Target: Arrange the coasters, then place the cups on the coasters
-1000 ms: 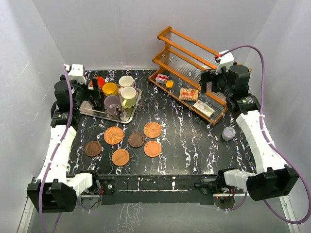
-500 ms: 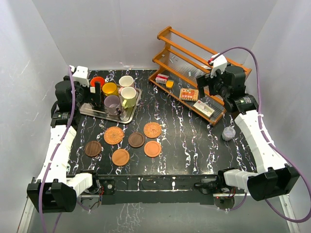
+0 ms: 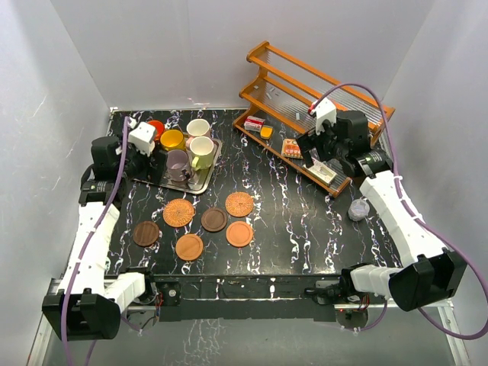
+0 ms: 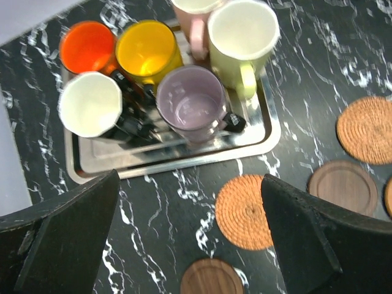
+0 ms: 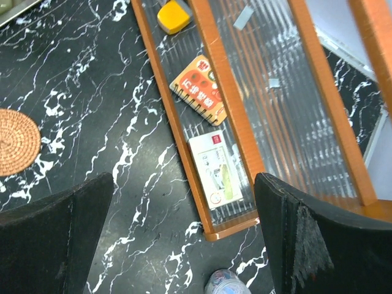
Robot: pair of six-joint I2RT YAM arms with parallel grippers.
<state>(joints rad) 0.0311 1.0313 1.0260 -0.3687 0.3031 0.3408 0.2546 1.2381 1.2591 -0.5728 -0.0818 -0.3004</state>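
Six coasters lie loose on the black marbled table (image 3: pixel 305 221) just in front of the tray: two woven tan (image 3: pixel 178 212), two dark brown (image 3: pixel 214 219) and two orange-brown (image 3: pixel 239 233), none carrying a mug. All six mugs stand clustered on the steel tray (image 4: pixel 184 158) at the far left: orange (image 4: pixel 87 46), yellow (image 4: pixel 147 50), black with a white inside (image 4: pixel 90 104), lilac (image 4: pixel 191 102), pale yellow-green (image 4: pixel 242 30) and cream-pink (image 4: pixel 187 9).

The left gripper (image 4: pixel 190 184) hangs above the tray's near edge, pointing forward and partly down, its fingers spread wide and holding nothing. Its forearm rises from the near-left base, with the wrist bent over the mugs. The right gripper (image 5: pixel 184 184) is likewise spread and empty. It is aimed down at the lower shelf of the wooden rack (image 3: pixel 305 84), over a white box (image 5: pixel 214 168) and an orange notebook (image 5: pixel 199 89).

Compared with a second ago, the left wrist has dropped lower above the tray. The right wrist has dropped and moved left toward the rack's front. Coasters and mugs have not shifted.
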